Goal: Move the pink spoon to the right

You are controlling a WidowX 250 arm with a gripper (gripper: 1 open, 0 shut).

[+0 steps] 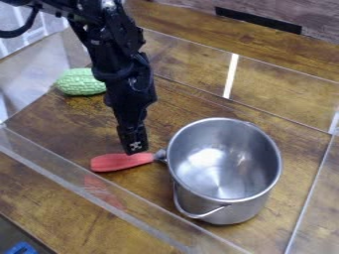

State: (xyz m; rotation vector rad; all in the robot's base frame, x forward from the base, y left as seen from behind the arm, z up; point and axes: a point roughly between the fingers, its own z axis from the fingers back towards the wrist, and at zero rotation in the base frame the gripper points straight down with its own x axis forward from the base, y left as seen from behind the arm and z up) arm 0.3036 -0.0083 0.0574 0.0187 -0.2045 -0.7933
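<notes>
The pink spoon (pixel 122 162) lies flat on the wooden table. Its reddish handle points left and its small metal bowl (pixel 159 156) rests against the left side of the steel pot (pixel 225 169). My gripper (pixel 133 149) hangs straight down just above the middle of the spoon. It has lifted a little clear of the spoon. Its dark fingers are slightly apart and hold nothing.
A green knitted lump (pixel 83 82) sits at the back left beside the arm. The pot's handle (pixel 205 211) points toward the front. Clear plastic walls (pixel 79 174) border the work area at the front and left. Bare wood lies to the right of the pot.
</notes>
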